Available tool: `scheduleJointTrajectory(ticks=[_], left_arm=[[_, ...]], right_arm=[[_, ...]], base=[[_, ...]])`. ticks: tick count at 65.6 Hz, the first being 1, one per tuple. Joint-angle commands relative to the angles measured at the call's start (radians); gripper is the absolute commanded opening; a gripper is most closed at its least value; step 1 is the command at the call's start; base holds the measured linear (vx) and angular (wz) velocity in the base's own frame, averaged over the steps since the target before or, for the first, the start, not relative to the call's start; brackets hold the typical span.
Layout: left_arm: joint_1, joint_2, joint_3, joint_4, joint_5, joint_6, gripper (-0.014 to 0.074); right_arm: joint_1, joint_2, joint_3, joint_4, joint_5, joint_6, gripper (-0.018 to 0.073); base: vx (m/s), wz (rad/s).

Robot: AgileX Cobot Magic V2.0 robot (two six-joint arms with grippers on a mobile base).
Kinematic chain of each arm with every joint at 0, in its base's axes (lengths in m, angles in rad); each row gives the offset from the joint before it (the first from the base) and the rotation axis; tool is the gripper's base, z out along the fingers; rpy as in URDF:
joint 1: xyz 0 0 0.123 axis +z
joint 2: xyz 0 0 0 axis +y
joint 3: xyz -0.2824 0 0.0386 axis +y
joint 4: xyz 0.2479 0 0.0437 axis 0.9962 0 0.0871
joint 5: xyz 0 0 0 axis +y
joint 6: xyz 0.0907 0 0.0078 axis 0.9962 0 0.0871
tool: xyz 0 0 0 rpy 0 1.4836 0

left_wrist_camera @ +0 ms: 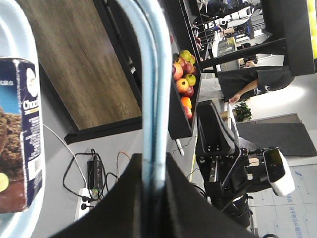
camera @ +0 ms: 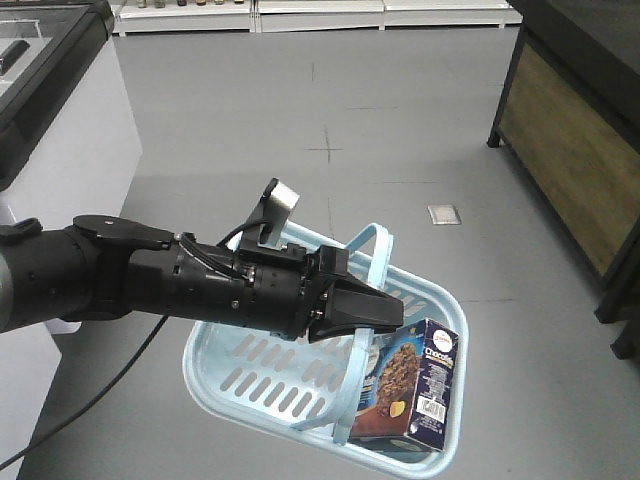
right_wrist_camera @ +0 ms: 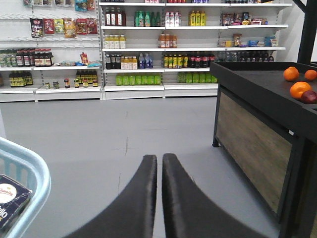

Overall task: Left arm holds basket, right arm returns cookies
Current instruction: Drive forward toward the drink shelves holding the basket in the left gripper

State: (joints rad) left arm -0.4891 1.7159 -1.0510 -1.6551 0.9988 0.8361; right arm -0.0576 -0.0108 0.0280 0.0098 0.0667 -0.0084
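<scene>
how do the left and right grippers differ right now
The left gripper is shut on the basket handles; the right gripper is shut on nothing. The left gripper hangs over the basket; the right gripper sits beside it, aimed at the shelves. Both are black.

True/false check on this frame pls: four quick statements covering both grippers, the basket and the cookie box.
1. The left gripper is shut on the handles of the basket. True.
2. The right gripper holds the cookie box. False: it is shut and empty, and the cookie box stands in the basket.
3. The basket is set down. False: it hangs in the air from the left gripper.
4. There are oranges on the dark stand. True.
</scene>
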Motion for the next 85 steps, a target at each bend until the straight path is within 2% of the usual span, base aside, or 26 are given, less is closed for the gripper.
scheduleJointTrajectory(ticks=[1, 85], left_arm=[[0.001, -0.058, -0.026, -0.118, 0.061, 0.005, -0.0003], [0.002, -0.058, -0.026, -0.118, 0.057, 0.005, -0.0003]], right_arm=[[-0.001, -0.013, 0.018, -0.010, -0.075, -0.001, -0.0006], [-0.001, -0.013, 0.018, -0.010, -0.075, -0.001, -0.0006]], base=[[0.39, 0.01], [0.44, 0.06]])
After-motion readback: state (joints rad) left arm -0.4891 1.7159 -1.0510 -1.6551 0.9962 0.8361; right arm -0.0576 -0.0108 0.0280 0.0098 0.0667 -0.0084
